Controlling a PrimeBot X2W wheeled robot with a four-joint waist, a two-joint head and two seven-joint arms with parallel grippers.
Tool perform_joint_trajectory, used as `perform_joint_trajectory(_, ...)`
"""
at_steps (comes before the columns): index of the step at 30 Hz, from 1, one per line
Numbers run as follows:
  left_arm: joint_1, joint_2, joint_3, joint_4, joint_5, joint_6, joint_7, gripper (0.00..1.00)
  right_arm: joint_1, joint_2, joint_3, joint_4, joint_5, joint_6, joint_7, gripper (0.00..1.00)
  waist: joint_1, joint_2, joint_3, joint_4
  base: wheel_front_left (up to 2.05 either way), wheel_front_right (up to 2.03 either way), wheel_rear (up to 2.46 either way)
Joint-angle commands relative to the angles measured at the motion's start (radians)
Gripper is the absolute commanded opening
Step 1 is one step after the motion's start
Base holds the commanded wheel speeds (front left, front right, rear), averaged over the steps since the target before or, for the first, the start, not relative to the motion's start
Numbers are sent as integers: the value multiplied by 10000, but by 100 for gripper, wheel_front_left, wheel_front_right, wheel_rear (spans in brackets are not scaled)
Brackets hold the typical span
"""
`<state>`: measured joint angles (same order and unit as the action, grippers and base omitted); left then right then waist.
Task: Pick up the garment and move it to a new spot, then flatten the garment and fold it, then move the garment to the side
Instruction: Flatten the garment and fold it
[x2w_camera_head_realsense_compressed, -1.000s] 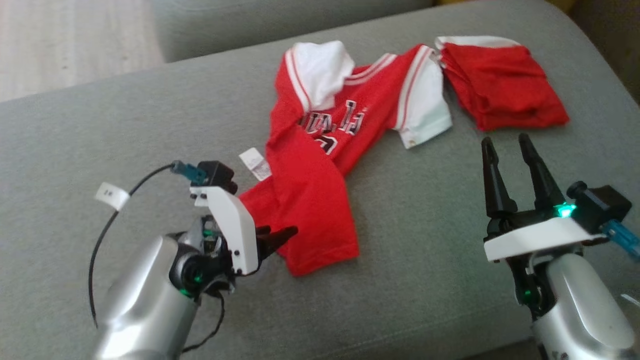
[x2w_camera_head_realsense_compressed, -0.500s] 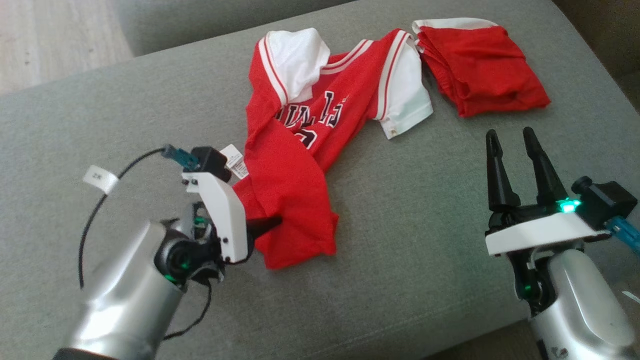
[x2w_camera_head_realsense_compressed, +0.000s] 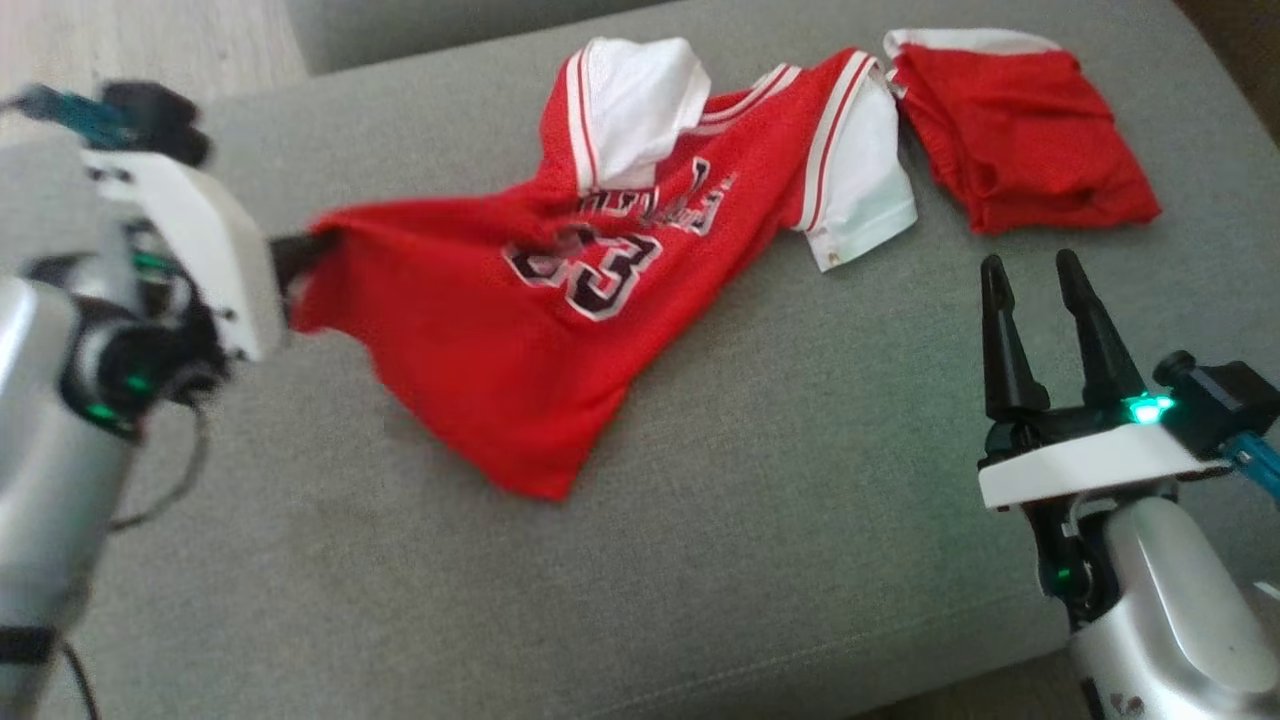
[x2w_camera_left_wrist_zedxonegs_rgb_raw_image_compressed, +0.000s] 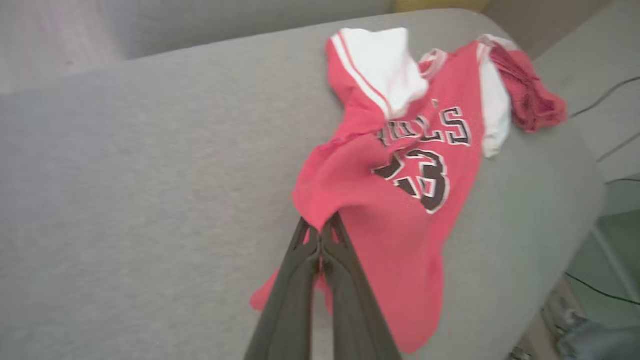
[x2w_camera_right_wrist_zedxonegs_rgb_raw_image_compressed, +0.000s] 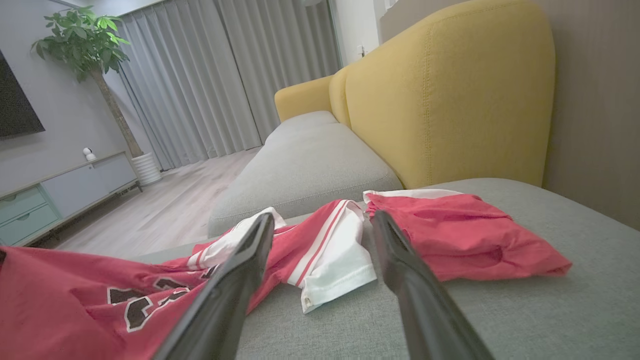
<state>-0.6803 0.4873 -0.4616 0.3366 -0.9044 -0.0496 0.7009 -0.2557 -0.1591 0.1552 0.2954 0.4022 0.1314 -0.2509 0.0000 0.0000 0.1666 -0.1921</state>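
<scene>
jersey (x2w_camera_head_realsense_compressed: 500, 330) hem between left gripper (x2w_camera_head_realsense_compressed: 300, 255) fingertips

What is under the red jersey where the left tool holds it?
Grey sofa cushion shows below the raised corner of the jersey pinched by the left tool. Whatever lies beneath the rest, where the cloth rests on the seat, is covered.

I get soft, even daylight; in the head view my left gripper (x2w_camera_head_realsense_compressed: 300, 250) and the jersey (x2w_camera_head_realsense_compressed: 480, 330) hem at its tips are smeared, while the right gripper (x2w_camera_head_realsense_compressed: 1030, 262) and the cloth just beyond it look sharp. The left wrist view is washed-out and hazy all around the pinched-together fingers, with the reds gone pink. The right wrist view is crisp past its fingers and brightest at the curtains (x2w_camera_right_wrist_zedxonegs_rgb_raw_image_compressed: 225, 75) far ahead-left, with the yellow sofa back (x2w_camera_right_wrist_zedxonegs_rgb_raw_image_compressed: 450, 90) bowing toward the edge.
</scene>
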Motion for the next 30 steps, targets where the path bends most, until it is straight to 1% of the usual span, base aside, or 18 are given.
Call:
perform_joint_trajectory(1, -808, 734, 539, -23, 408, 151, -121, 0, -353, -139, 249, -416, 26, -7, -109, 100, 0, 0, 344, -37, 0, 0, 0)
perform_joint_trajectory(5, -1391, 1256, 689, 911, 1258, 591, -810, 0, -589, -255, 403, -474, 153, -7, -109, 100, 0, 0, 849, -208, 0, 0, 0)
perform_joint_trajectory(8, -1834, 1476, 729, 1742, 1814, 854, -1450, 0, -731, -346, 439, -537, 216, -7, -109, 100, 0, 0, 1187, -317, 0, 0, 0)
perform_joint_trajectory(10, -2099, 1550, 682, 2247, 2154, 983, -1855, 0, -819, -391, 467, -577, 246, -7, -109, 100, 0, 0, 1397, -376, 0, 0, 0)
perform_joint_trajectory(12, -2401, 1603, 702, 2697, 2522, 1182, -2546, 0, -908, -405, 490, -627, 257, -7, -109, 100, 0, 0, 1580, -417, 0, 0, 0)
perform_joint_trajectory(14, -2620, 1667, 585, 3201, 2846, 1182, -3014, 0, -1007, -396, 562, -650, 248, -7, -109, 100, 0, 0, 1728, -464, 0, 0, 0)
perform_joint_trajectory(17, -3003, 1553, 630, 3794, 3179, 1439, -4078, 0, -1158, -379, 686, -690, 245, -7, -109, 100, 0, 0, 1872, -484, 0, 0, 0)
perform_joint_trajectory(18, -3078, 1486, 595, 4004, 3244, 1413, -4329, 45, -1196, -367, 741, -678, 246, -7, -109, 100, 0, 0, 1882, -480, 0, 0, 0)
perform_joint_trajectory(19, -3129, 1350, 668, 4231, 3136, 1344, -4549, 100, -1228, -360, 793, -659, 258, -7, -109, 100, 0, 0, 1877, -464, 0, 0, 0)
perform_joint_trajectory(21, -3177, 1036, 745, 4705, 2907, 1128, -4827, 100, -1246, -340, 833, -615, 267, -7, -109, 100, 0, 0, 1802, -371, 0, 0, 0)
perform_joint_trajectory(24, -3119, 681, 584, 5232, 2883, 762, -5243, 100, -1184, -344, 841, -496, 287, -7, -109, 100, 0, 0, 1522, -176, 0, 0, 0)
perform_joint_trajectory(28, -2959, 255, 427, 5397, 2882, 373, -6042, 100, -986, -342, 752, -334, 297, -7, -109, 100, 0, 0, 882, 167, 0, 0, 0)
perform_joint_trajectory(29, -2959, 255, 427, 5397, 2882, 373, -6042, 100, -986, -342, 752, -334, 297, -7, -109, 100, 0, 0, 882, 167, 0, 0, 0)
perform_joint_trajectory(30, -2912, 172, 381, 5339, 2905, 285, -6268, 100, -926, -340, 721, -313, 295, -7, -109, 100, 0, 0, 733, 257, 0, 0, 0)
